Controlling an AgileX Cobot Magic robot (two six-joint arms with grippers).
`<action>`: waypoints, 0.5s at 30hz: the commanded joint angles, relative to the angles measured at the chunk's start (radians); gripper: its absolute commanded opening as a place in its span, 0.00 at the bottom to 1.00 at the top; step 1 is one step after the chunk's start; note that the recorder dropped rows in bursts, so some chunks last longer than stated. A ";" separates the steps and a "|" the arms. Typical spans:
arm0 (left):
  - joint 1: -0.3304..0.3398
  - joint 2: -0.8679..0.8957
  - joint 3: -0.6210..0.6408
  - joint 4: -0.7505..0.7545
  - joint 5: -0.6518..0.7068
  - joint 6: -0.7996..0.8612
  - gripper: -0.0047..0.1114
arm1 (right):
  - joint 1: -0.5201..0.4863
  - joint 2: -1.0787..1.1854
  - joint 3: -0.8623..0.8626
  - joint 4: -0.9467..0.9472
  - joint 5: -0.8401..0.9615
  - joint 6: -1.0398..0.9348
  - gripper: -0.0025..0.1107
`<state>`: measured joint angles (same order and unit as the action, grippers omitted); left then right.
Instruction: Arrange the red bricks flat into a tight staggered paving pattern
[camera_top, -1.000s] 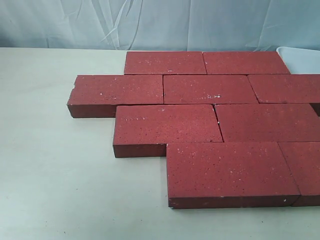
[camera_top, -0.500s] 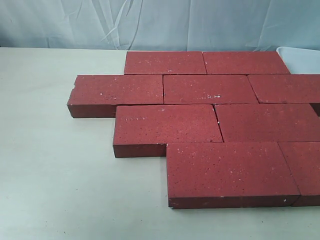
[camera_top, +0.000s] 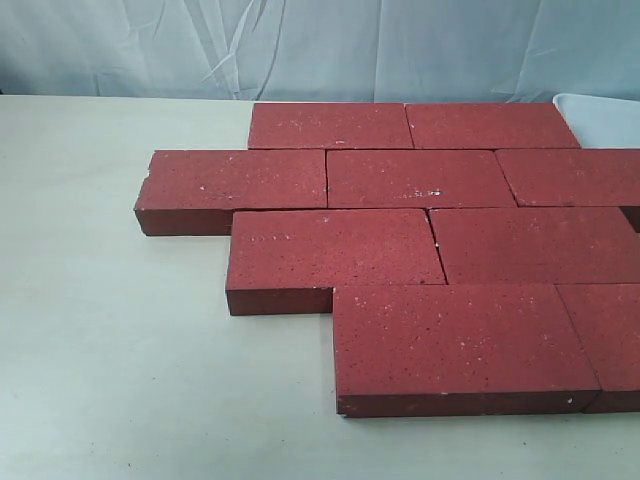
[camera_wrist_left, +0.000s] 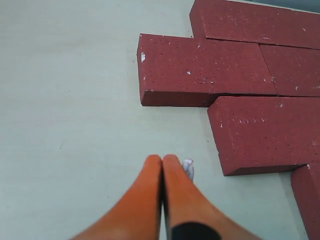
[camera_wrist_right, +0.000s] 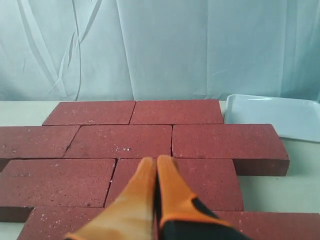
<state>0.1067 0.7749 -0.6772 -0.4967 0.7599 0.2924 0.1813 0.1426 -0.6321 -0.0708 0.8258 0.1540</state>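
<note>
On the pale table (camera_top: 100, 350) the red bricks (camera_top: 420, 180) lie flat in four staggered rows, long axes running left-right; right gripper (camera_wrist_right: 156, 160) hovers high in front of them, fingers pressed together, empty; left gripper (camera_wrist_left: 161, 157), likewise closed, hangs beside their stepped end

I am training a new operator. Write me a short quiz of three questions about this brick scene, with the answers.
1. True or false: the left claw and the right claw are both shut.
2. What lies beside the red bricks, at the far right of the exterior view? A) a white tray B) a blue bowl C) a green cloth
3. Fill in: the bricks lie flat in ___ staggered rows.
Key: 1 true; 2 A; 3 four.
</note>
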 joint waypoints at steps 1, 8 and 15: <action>0.001 -0.007 0.002 0.003 0.002 -0.001 0.04 | -0.006 -0.091 0.091 -0.001 -0.022 -0.003 0.01; 0.001 -0.008 0.002 0.003 0.002 -0.001 0.04 | -0.015 -0.143 0.229 -0.015 -0.198 -0.001 0.01; 0.001 -0.008 0.002 0.003 0.000 -0.001 0.04 | -0.032 -0.143 0.316 -0.027 -0.284 -0.001 0.01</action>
<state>0.1067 0.7749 -0.6772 -0.4967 0.7620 0.2924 0.1560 0.0055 -0.3431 -0.0771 0.5826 0.1540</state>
